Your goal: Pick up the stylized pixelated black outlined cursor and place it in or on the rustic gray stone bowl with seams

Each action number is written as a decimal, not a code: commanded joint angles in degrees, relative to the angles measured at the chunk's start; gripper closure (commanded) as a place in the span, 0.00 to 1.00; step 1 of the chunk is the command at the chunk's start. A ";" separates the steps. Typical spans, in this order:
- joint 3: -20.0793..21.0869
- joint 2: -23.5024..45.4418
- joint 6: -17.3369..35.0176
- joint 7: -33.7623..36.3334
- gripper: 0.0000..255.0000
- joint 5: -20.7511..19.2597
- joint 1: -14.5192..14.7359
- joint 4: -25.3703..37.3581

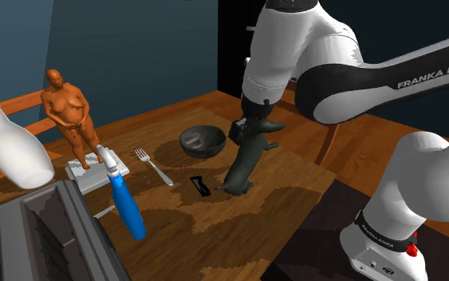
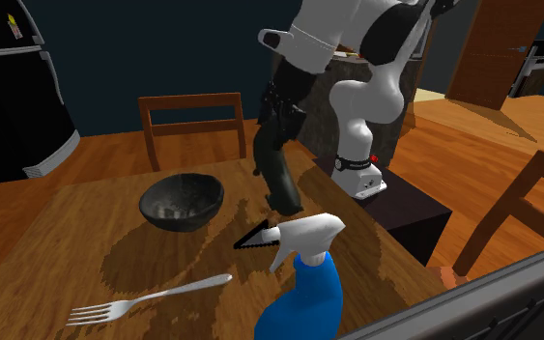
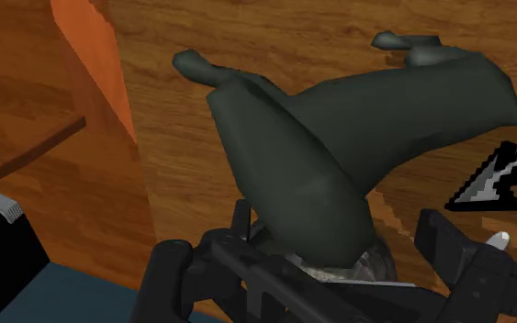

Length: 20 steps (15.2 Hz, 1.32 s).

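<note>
The cursor (image 1: 201, 187) is a small black-outlined pixel arrow lying flat on the wooden table (image 1: 294, 187), near the front of the dark bowl (image 1: 201, 141). Its white and grey inside shows in the second exterior view (image 2: 258, 237) and beyond the right finger in the wrist view (image 3: 500, 179). The empty bowl (image 2: 182, 201) is dark grey and rough. A dark green-grey animal figurine (image 1: 246, 160) stands tilted on end beside the cursor. My gripper (image 1: 245, 132) hangs at its upper end. The figurine (image 3: 339, 147) lies between the spread fingers (image 3: 172, 275), which do not plainly touch it.
A silver fork (image 1: 152, 165) lies by the bowl. A blue spray bottle (image 1: 124, 195), a brown human statue (image 1: 69, 108) on a white base, and a white vase (image 1: 13, 148) stand at the shoulder view's left. A wooden chair (image 2: 192, 121) stands behind the table.
</note>
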 commanded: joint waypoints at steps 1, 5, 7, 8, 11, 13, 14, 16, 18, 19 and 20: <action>-1.14 6.94 3.06 7.69 0.00 17.37 5.00 0.50; -1.86 5.43 2.11 6.63 0.00 -6.25 4.05 1.22; -1.15 9.53 3.42 9.56 0.00 -4.21 4.02 2.81; -0.83 11.59 4.09 10.96 0.00 -3.21 4.02 3.67; 0.05 17.85 6.18 14.91 0.00 -0.26 4.11 6.54; 0.55 22.04 7.60 17.31 0.00 1.67 4.24 8.68; 0.77 24.14 8.31 18.45 0.00 2.63 4.33 9.82; 1.18 28.32 9.71 20.56 0.00 4.57 4.54 12.23; 1.37 30.80 10.53 21.71 0.00 5.72 4.71 13.75; 1.37 31.36 11.27 21.98 0.00 5.33 4.65 13.52; 1.36 31.93 12.00 22.26 0.00 4.93 4.59 13.30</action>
